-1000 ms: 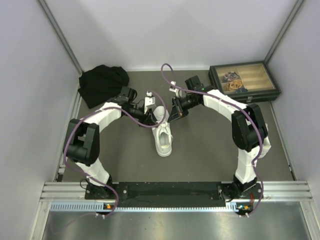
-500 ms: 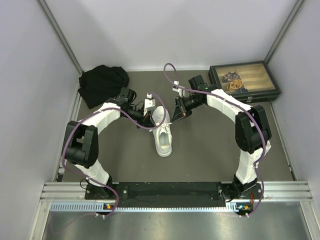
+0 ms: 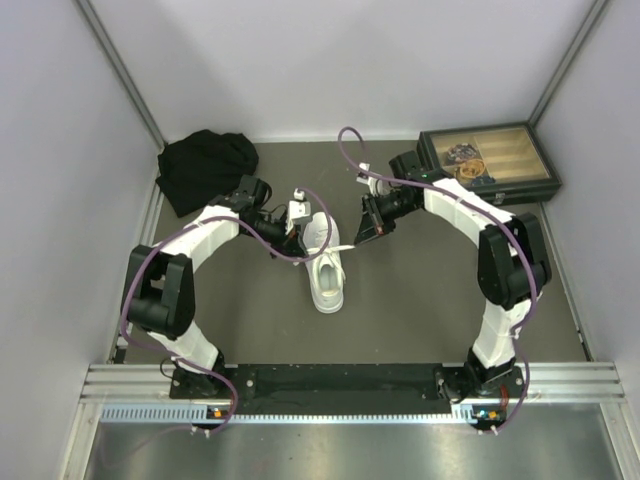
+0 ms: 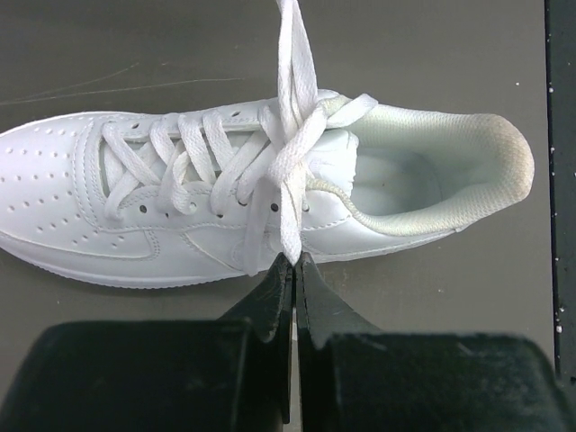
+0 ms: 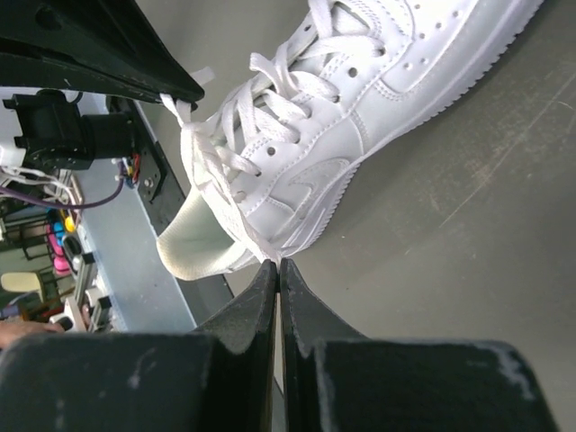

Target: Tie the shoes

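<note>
Sneaker (image 3: pixel 327 275) mid-counter (image 3: pixel 420 300), upright on its sole, toe toward the far wall, heel opening toward the arm bases. Flanked at the laced part by both claws, one on each side. Pinches one end of the laces (image 4: pixel 290 180) in the left claw (image 4: pixel 294 261), jaws pressed together, tips just beside the shoe's side. Same story opposite: grips the other lace end in the right claw (image 5: pixel 277 264), jaws closed tight, raised above the counter. Strands stretched out sideways from a crossing over the tongue, lower rows threaded flat. Far left corner, black cloth (image 3: pixel 205 165); far right corner, dark box (image 3: pixel 490 160).
</note>
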Action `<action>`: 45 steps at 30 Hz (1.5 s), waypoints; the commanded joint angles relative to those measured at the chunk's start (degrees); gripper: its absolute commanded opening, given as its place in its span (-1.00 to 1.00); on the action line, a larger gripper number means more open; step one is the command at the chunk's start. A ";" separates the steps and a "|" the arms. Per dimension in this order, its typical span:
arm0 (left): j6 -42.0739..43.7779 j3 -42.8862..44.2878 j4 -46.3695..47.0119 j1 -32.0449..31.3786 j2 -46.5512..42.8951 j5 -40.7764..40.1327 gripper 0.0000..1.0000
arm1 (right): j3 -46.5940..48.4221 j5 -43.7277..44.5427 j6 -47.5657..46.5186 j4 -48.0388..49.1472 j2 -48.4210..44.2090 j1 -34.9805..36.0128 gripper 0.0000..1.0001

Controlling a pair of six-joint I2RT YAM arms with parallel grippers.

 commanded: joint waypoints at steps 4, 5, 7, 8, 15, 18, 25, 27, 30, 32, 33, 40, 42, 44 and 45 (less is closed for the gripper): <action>2.52 1.46 -2.58 0.34 -2.85 -1.49 -1.00 | -1.42 1.35 -4.35 -1.76 -4.01 -2.65 -1.00; 2.61 1.54 -2.85 0.43 -2.85 -1.67 -1.00 | -1.77 1.70 -4.70 -1.94 -4.28 -2.83 -1.00; 2.96 1.81 -3.46 0.60 -2.85 -1.59 -1.00 | -2.03 2.05 -5.14 -2.20 -4.37 -3.53 -1.00; 2.96 1.98 -3.55 0.69 -2.85 -1.85 -1.00 | -2.30 2.23 -5.49 -2.38 -4.45 -3.62 -1.00; 3.84 3.48 -5.75 2.36 -1.62 -2.29 -1.00 | -2.83 3.37 -6.46 -2.64 -4.46 -4.94 -1.00; 3.67 3.65 -5.40 3.06 -1.27 -2.64 -1.00 | -2.91 3.98 -6.81 -2.55 -4.28 -5.12 -1.00; 4.10 4.36 -5.66 3.33 0.22 -2.11 -1.00 | -3.00 4.69 -7.07 -2.03 -3.31 -5.64 -1.00; 5.24 4.27 -6.80 3.33 0.14 -2.02 -1.00 | -2.91 5.04 -7.34 -2.11 -3.14 -5.73 -1.00; 8.22 4.01 -8.64 3.33 0.14 -1.15 -1.00 | -2.65 4.34 -7.34 -2.11 -2.61 -5.73 -1.00; 9.64 3.39 -9.80 3.33 -0.21 0.43 -1.00 | -2.13 3.03 -7.16 -2.11 -2.26 -5.65 -1.00; 9.21 3.04 -9.27 3.24 -0.48 0.87 -1.00 | -1.95 2.85 -6.99 -1.94 -1.82 -5.73 -1.00; -0.27 -1.87 -0.15 3.50 -4.59 2.54 -0.32 | 0.95 0.74 -6.37 -2.02 -0.59 -4.77 -1.00; -4.14 -3.63 5.74 4.20 -6.62 2.81 -0.15 | 1.13 0.56 -6.02 -1.94 -0.59 -4.59 -1.00; -7.39 -7.41 12.66 5.52 -10.66 2.81 -0.03 | 1.22 0.47 -5.67 -1.76 -0.68 -4.42 -1.00; -7.84 -9.68 14.36 5.96 -12.07 2.81 -0.03 | 1.22 0.30 -5.67 -1.85 -0.76 -4.50 -1.00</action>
